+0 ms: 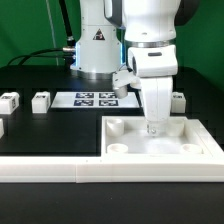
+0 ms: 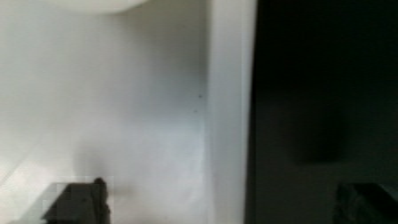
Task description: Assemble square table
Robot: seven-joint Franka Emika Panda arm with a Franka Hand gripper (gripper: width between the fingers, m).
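**Pincer (image 1: 152,127) open over slab, no leg fetched yet**

Fingertips (image 2: 75,200) stand wide apart with nothing gripped; only the rim (image 2: 222,110) of the slab (image 1: 140,148) passes below the gap. The slab lies right under the pincer, flat on the black surface (image 1: 50,130), its near edge along the rail (image 1: 60,170). All four sockets (image 1: 117,127) look empty, so the work seems early: slab in place, no leg fitted.

The next move, as I judge it, calls for lifting straight clear of the rim, then travelling to a leg (image 1: 178,99). The nearest sits just beyond the pincer on the exterior view's right. Two more (image 1: 40,100) sit well off toward that view's left, past the marker board (image 1: 95,99). A leg is small, so the grasp needs squaring to its sides.

Wrist view alone shows the jaw gap and the rim running between the fingertips, one over white, one over black. Exterior view alone shows legs, sockets and rail, but leaves the fingertips' spacing unclear.
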